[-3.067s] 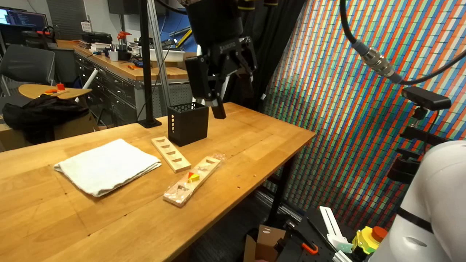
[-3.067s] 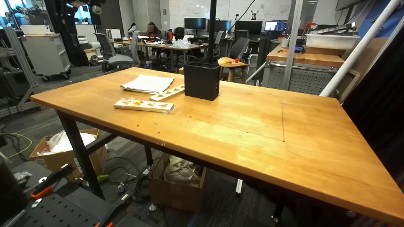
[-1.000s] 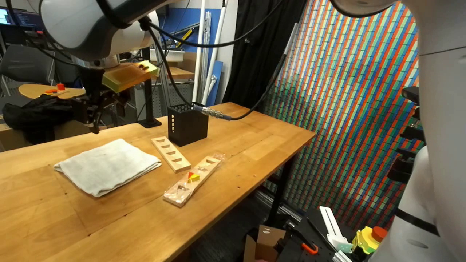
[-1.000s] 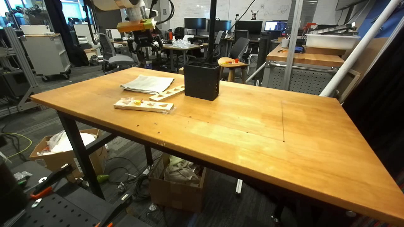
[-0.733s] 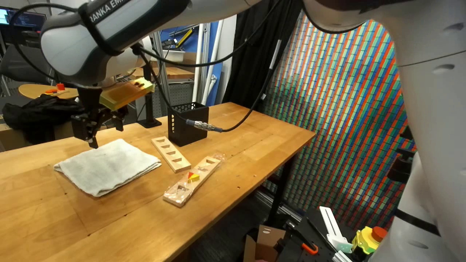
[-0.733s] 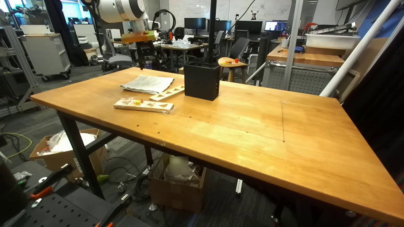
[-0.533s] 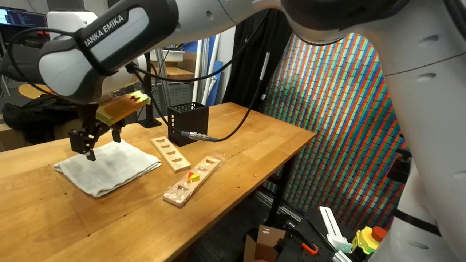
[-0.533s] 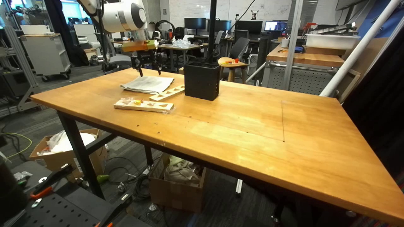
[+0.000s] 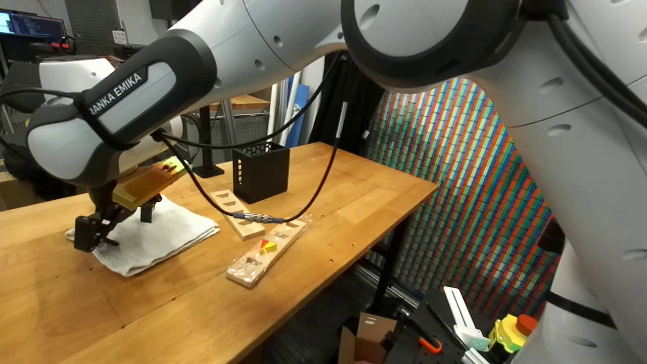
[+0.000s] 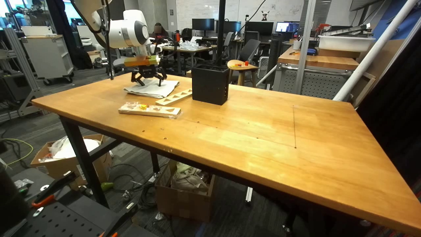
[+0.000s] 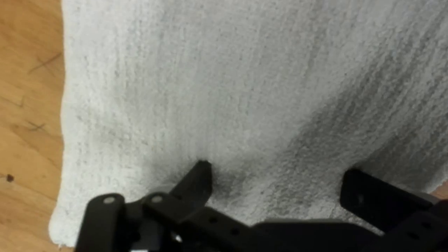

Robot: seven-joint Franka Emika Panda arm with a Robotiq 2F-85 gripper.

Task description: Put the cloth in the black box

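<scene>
A folded white cloth lies on the wooden tabletop in front of me. Over it I see the black tool, its fingers spread wide and tips against the fabric. The black box stands upright nearby; a pale wooden strip lies between box and cloth.

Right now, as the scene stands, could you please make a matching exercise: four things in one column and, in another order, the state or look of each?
Things
1. gripper
2. cloth
3. black box
4. wrapped wooden strip

States
A. with red and yellow pieces near its middle
B. white, lying folded on the table
C. open, its jaws standing apart
D. upright, with holes in a side wall

Right pairs: 1-C, 2-B, 3-D, 4-A.
</scene>
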